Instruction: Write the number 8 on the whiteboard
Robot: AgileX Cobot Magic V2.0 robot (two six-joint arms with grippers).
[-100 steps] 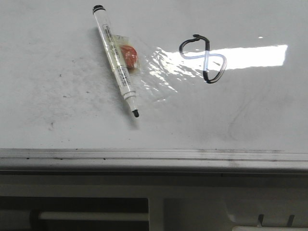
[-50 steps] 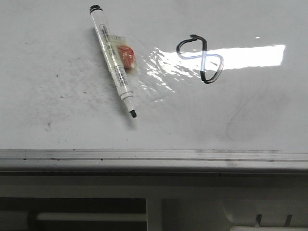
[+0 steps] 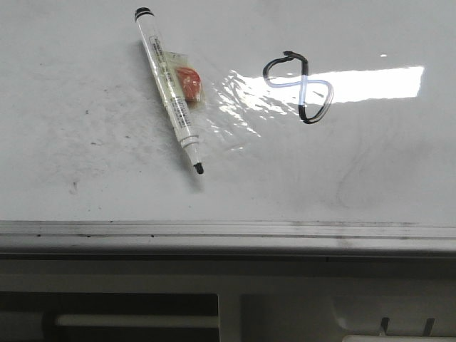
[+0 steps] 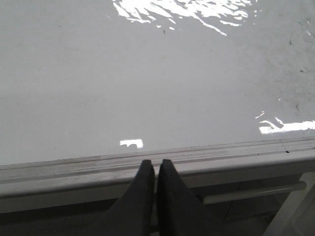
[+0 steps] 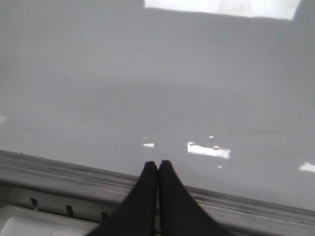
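The whiteboard [image 3: 85, 164] fills the front view, glossy white with faint grey smudges and a silver edge rail [image 3: 228, 229] along its near side. The number 8 [image 3: 298, 87] is drawn in thin black line at centre right, tilted, one loop not quite closed. A white pen with a black tip [image 3: 171, 89] lies on the board left of it. No gripper shows in the front view. My left gripper [image 4: 156, 162] is shut and empty over the board's edge rail [image 4: 74, 169]. My right gripper [image 5: 158, 163] is shut and empty over the rail [image 5: 59, 169].
A small orange object in clear wrapping [image 3: 189, 83] lies against the pen. Below the rail is a white frame with a bar [image 3: 135, 321] and a white tray corner [image 3: 399, 324]. Bright light reflections [image 3: 370, 82] cross the board.
The front view has shifted slightly back and forth; the pen, the figure and the board keep the same places relative to each other.
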